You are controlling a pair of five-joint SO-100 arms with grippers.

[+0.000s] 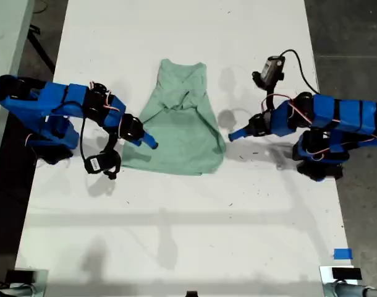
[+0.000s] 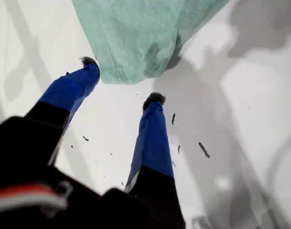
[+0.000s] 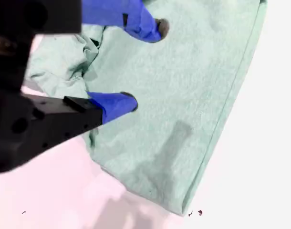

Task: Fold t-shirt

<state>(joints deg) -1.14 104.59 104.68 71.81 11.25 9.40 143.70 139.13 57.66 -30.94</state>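
Your worktop is a long white table with grey floor showing past both long edges, a strip of blue tape near the front corner at the exterior view's right, and small dark specks scattered on the white surface. Starting at the exterior view's left, my second gripper reaches in over the side edge of the t-shirt; its jaws stand apart with nothing between them, both blue fingertips over the mint cloth. The t-shirt lies partly folded and bunched in the middle of the worktop, narrow at the far end and wider toward the near hem. At the exterior view's right, my first gripper sits just off the shirt's near corner, jaws spread and empty, one tip at the cloth's edge, the other on bare table.
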